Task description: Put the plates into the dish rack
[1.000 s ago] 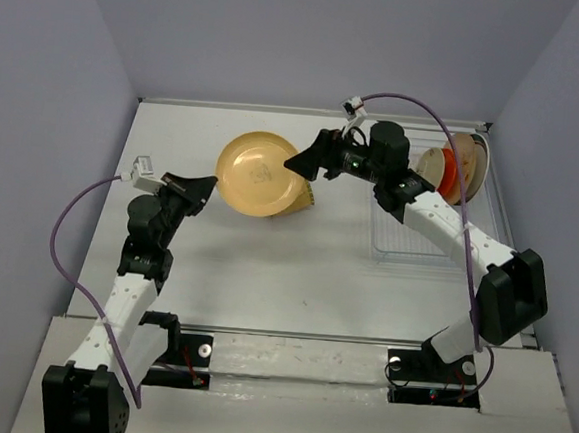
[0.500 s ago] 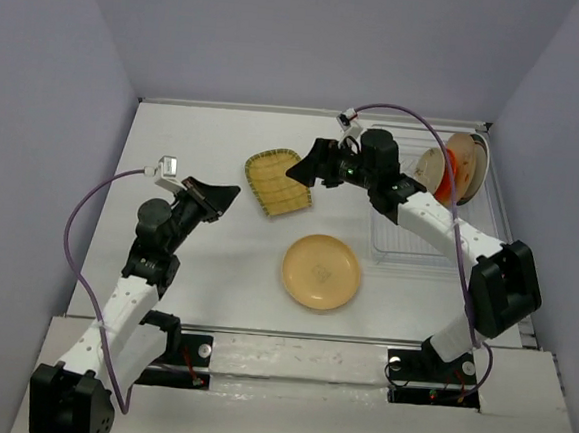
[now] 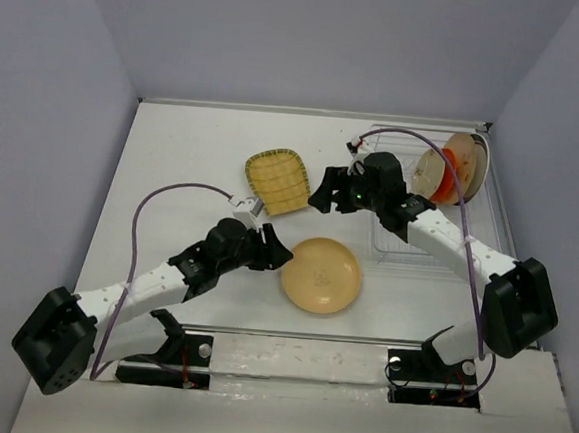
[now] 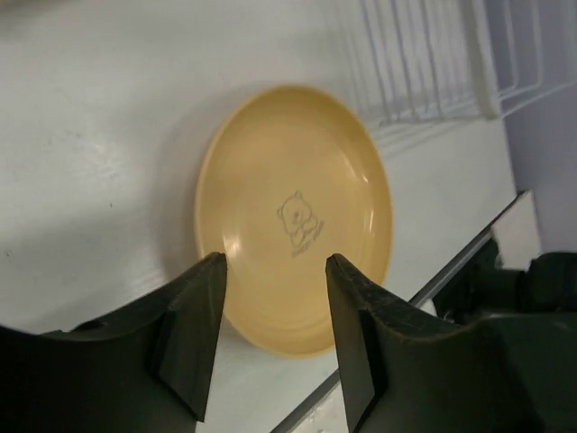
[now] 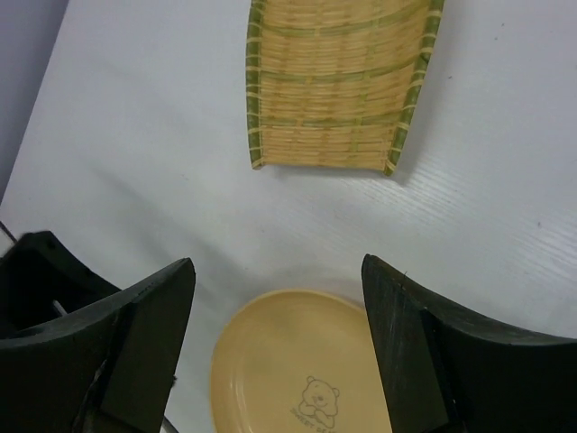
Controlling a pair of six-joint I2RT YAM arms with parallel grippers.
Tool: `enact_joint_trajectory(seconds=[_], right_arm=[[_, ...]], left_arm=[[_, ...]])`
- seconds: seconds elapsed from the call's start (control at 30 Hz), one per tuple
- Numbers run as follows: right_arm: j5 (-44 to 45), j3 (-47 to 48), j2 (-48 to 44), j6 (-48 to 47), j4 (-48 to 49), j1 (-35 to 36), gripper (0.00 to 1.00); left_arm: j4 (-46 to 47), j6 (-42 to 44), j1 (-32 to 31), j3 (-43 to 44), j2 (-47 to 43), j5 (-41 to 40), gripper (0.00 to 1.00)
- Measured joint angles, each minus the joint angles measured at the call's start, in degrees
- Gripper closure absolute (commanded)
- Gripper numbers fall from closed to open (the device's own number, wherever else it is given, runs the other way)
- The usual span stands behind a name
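Flat on the white table [image 3: 173, 167], toward the front edge and between the two arms: a peach plate [image 3: 321, 274], face up, with a small bear print in the middle (clear in both wrist views). Right at its left rim, the left gripper [image 3: 280, 257], fingers [image 4: 194, 334] spread apart and holding nothing; impossible to tell from above whether touching the rim or only beside it. Farther back and a little to the left, a squarish yellow-green woven bamboo tray, also lying on the table, apart from the peach plate. Just to the right of that, the right gripper [image 3: 319, 194], up above the table, fingers [image 5: 135, 343] wide apart and empty, looking down on the bare strip between the tray and the plate. Along the right side of the table, the wire dish rack [image 3: 386, 240], with four plates standing on edge at its far end: an orange-red plate [image 3: 446, 177] and a tan one between a smaller pale plate [image 3: 429, 165] and a larger pale plate [image 3: 470, 155]. The plate on the table not in the rack yet.
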Motion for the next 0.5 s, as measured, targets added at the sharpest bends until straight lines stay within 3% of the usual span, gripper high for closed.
enact_joint_trajectory(seconds=[0.2, 0.37, 0.43, 0.47, 0.5], right_arm=[[3.6, 0.0, -6.5, -1.3, -0.6, 0.0, 0.21], [5.3, -1.3, -10.3, -2.0, -0.6, 0.0, 0.2], [5.6, -2.0, -10.4, -2.2, -0.8, 0.0, 0.2], [5.7, -2.4, -10.4, -2.2, -0.8, 0.0, 0.2], [5.7, -2.8, -10.4, -2.3, -0.9, 0.0, 0.2]], left_arm=[[-1.8, 2.9, -9.4, 1.1, 10.9, -8.9, 0.36], [0.2, 4.5, -12.3, 3.3, 21.8, -10.8, 0.48], [2.3, 5.1, -13.0, 4.7, 24.5, -11.5, 0.68], [3.2, 5.2, -13.1, 5.1, 25.6, -11.8, 0.89], [4.0, 5.8, -13.3, 5.2, 26.9, -12.1, 0.94]])
